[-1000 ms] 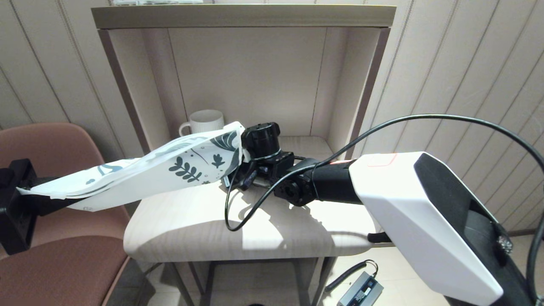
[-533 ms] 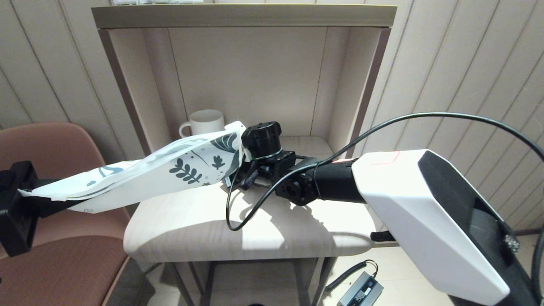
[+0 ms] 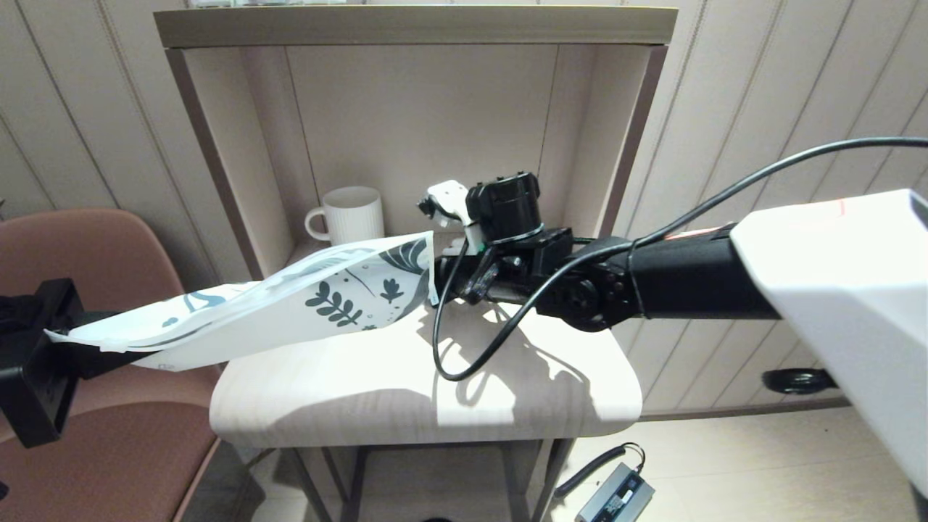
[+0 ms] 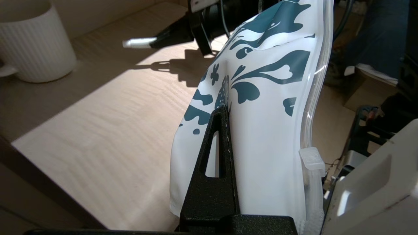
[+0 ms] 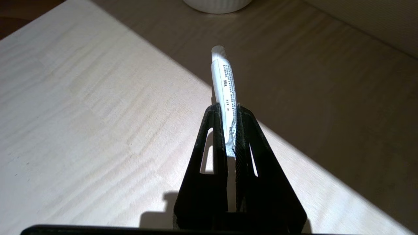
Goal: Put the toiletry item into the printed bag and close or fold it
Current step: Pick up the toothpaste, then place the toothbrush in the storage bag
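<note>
Pale wood-grain table under a beige shelf alcove, one pink chair at the robot's left. One printed bag, white plastic with dark teal leaves, hangs in the air over the table's left part, long axis running from the left gripper up toward the right arm, printed end nearest the right gripper and slightly higher. Left gripper sits off the table's left edge, jaws pinched shut on the bag's plain end; the left wrist view shows one finger pressed flat on the bag with the zip strip and its slider alongside. Right gripper is above the table's back middle, just beside the bag's printed end, jaws closed on one small white toiletry tube. Tube's long axis lines up with the fingers, cap end pointing away from the wrist toward the back left, where one white ribbed mug stands. One blue-grey power adapter lies on the floor.
</note>
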